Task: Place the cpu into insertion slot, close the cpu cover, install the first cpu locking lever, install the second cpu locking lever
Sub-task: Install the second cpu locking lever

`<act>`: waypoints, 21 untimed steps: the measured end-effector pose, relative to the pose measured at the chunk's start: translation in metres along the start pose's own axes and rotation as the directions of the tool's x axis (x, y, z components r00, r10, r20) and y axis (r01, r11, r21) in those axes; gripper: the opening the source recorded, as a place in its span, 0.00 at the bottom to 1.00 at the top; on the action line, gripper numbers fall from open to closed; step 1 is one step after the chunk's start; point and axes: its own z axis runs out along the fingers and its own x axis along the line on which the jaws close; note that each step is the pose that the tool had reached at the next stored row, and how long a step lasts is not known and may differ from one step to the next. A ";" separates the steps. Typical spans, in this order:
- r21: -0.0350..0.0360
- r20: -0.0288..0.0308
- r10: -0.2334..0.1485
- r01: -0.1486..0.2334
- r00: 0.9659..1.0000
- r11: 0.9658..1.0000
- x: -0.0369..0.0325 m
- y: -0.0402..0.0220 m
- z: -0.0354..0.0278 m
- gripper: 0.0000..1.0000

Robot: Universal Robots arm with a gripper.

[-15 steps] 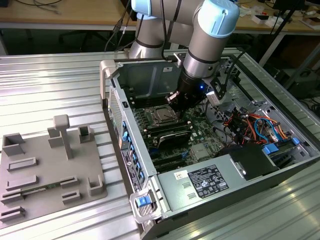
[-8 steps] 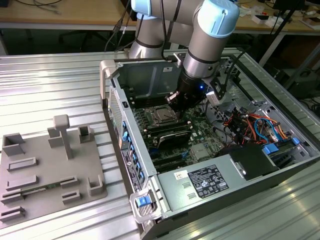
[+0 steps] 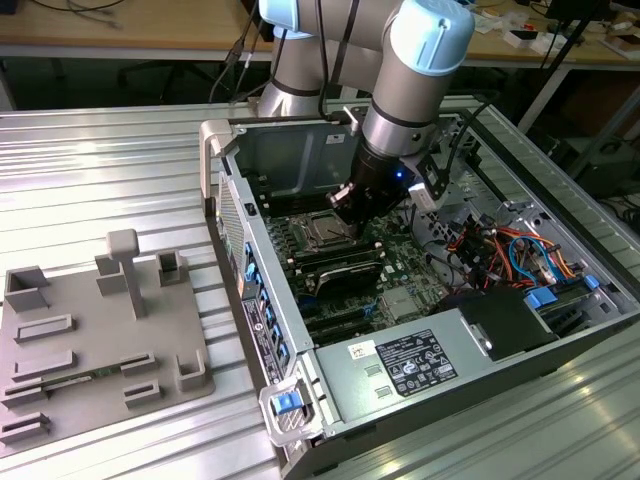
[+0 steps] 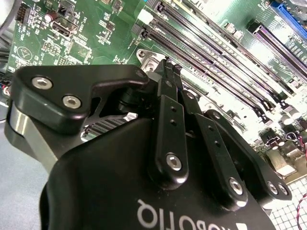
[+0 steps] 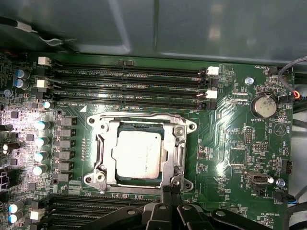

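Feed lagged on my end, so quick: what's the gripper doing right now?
Gripper: fingers closed, holding nothing, tips at the edge of the cpu cover, which lies closed over the cpu.

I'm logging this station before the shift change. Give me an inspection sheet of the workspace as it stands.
Surface: ribbed metal table; open computer case on it.
Job's things: cpu lies in the insertion slot; cpu cover is down around it. Locking levers: state cannot be told.
Clutter: grey fixture tray with blocks, at the exterior view's left.
Grippers: pincer with fingers together, tips at the socket's edge, holding nothing visible.
Cables: orange, red and blue wires inside the case, away from the socket.
Surroundings: wooden benches behind; memory slots beside the socket.
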 end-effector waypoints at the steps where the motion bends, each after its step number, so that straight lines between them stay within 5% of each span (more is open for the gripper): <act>1: 0.000 0.000 0.000 0.000 1.000 1.000 0.0003 0.0000 0.0000 0.11; 21: 0.000 0.000 0.000 0.000 1.000 1.000 0.0043 0.0003 -0.0001 0.11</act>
